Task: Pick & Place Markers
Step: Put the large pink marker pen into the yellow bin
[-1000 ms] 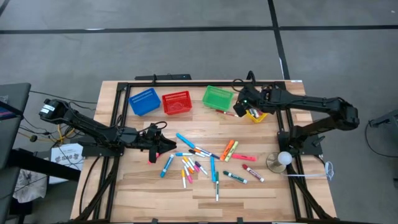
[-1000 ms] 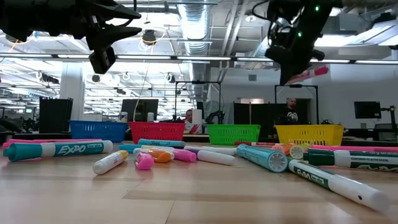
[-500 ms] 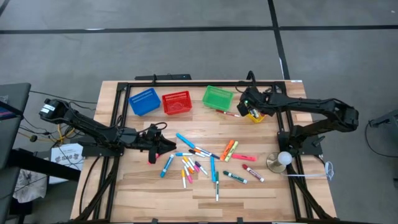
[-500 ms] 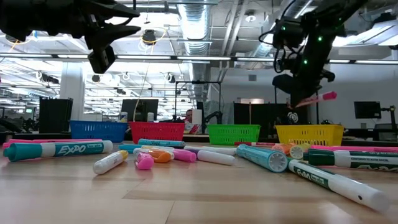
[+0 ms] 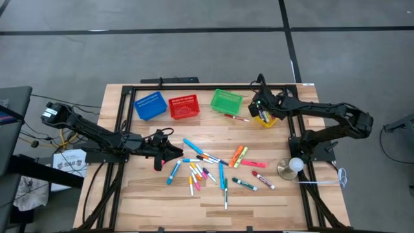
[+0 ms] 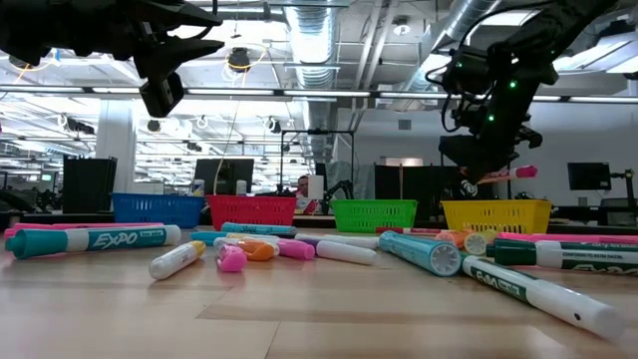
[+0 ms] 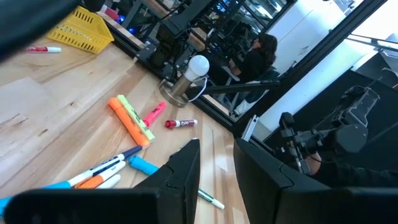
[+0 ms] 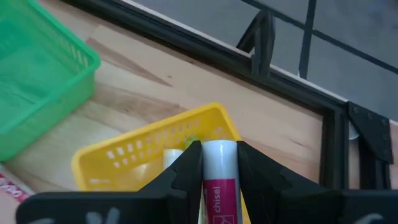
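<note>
Jaws of the right gripper (image 8: 217, 163) are clamped on a pink marker (image 8: 217, 177) above the yellow basket (image 8: 134, 155). Left gripper (image 7: 214, 167) jaws stand apart, empty, over the bench (image 5: 213, 194) beside scattered markers (image 5: 207, 169).

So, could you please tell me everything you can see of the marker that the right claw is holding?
The marker looks like plastic, with a white body and a pink label printed "chisel". It is clamped between the two dark fingers of the right claw, which touch it on both sides. In the low view it shows as a pink stick lying roughly level, in the air above the yellow basket at the table's back right, not touching the basket.
</note>
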